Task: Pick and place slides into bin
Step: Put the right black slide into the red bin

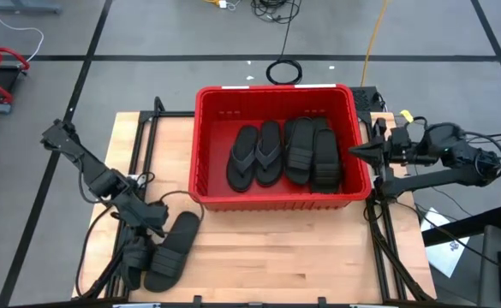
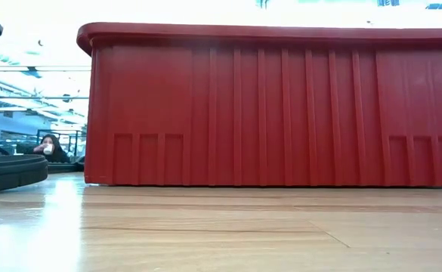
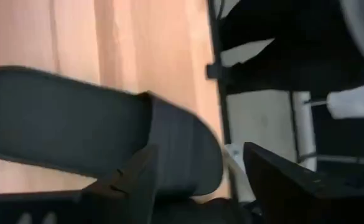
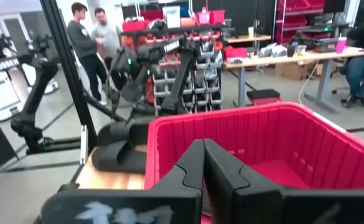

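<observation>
The red bin (image 1: 276,198) stands on the wooden table and holds a thong-style pair (image 1: 255,154) and several stacked black slides (image 1: 312,152). Two more black slides (image 1: 173,248) (image 1: 134,262) lie on the table at the near left. One also shows in the low view (image 2: 9,171). My left gripper (image 1: 152,219) is open, over the end of the nearer slide (image 3: 76,130). In the left wrist view (image 3: 200,186) its fingers stand either side of the strap end (image 3: 185,155). My right gripper (image 1: 358,152) is shut and empty, over the bin's right rim (image 4: 169,127). My left gripper stands open over the slide's strap end (image 3: 185,155), coming down at a slant from the table's left. One finger (image 3: 132,183) lies over the slide's edge in this view. I cannot tell whether it touches the slide. The slide lies flat on the table.
The bin takes up the table's middle and far part. Bare wood lies in front of it (image 1: 301,257). Black frame rails run along the table's left (image 1: 143,145) and right (image 1: 383,222) sides. People stand and sit in the room beyond (image 4: 88,37).
</observation>
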Robot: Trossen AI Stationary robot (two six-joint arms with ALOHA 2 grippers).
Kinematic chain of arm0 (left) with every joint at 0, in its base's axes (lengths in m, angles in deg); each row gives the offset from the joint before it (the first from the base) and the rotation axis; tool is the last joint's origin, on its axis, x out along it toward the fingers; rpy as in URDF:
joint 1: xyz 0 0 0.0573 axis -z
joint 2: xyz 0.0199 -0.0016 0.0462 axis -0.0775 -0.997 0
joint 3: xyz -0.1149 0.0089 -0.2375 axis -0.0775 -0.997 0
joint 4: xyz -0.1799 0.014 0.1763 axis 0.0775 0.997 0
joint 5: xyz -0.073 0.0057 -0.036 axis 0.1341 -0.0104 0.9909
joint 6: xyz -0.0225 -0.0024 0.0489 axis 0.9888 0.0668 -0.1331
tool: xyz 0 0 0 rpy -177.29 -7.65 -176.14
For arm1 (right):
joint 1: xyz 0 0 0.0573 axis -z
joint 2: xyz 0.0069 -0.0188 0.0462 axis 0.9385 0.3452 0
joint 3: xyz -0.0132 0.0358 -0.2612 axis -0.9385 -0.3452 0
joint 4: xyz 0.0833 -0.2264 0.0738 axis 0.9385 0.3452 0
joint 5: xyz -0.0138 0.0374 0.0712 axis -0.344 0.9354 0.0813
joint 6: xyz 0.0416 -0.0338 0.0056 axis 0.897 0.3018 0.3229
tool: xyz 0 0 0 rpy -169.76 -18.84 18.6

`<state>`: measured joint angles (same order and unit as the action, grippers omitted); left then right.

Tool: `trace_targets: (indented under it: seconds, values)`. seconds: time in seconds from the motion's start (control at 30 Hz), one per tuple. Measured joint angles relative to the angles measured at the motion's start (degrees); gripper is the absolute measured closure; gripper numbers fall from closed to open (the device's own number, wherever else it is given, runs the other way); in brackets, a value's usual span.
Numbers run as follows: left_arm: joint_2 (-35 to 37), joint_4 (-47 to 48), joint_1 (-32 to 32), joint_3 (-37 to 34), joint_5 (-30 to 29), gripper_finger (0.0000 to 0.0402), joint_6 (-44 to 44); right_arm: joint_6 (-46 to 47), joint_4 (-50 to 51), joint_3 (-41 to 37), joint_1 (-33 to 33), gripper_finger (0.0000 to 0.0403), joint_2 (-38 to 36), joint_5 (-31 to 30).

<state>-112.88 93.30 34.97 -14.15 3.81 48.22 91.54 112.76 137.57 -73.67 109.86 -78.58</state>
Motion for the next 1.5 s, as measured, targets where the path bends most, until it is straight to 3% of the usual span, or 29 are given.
trace_targets:
  seconds: [0.2,0.37,0.8,0.97,1.2,1.33,1.5]
  values:
    - [-0.07,-2.24,0.32,-6.88,5.07,0.0121,-0.09,2.79,-2.44,0.00,0.00,0.0403,0.00,0.02]
    - [-0.07,-11.57,0.48,-13.06,6.98,0.0100,2.26,3.21,-2.69,0.00,0.00,0.0403,0.02,0.02]
    - [-7.31,-33.11,0.48,-24.54,11.61,0.0134,4.84,4.46,-2.63,0.00,0.00,0.0403,0.02,0.02]
    - [-10.04,-35.80,0.48,-24.43,12.70,0.0191,1.52,4.16,-2.59,0.00,0.00,0.0403,0.02,0.02]
    - [-10.12,-37.23,-0.45,-21.32,13.87,0.0382,-4.65,4.04,-2.59,0.00,0.00,0.0403,0.04,0.00]
    - [-10.12,-37.02,-0.96,-18.60,14.32,0.0388,-2.90,4.04,-2.61,0.00,0.00,0.0403,0.04,-0.20]
    - [-10.11,-36.76,-0.77,-13.00,19.64,0.0396,-0.43,3.80,-2.61,0.00,0.00,0.0403,0.04,-0.22]
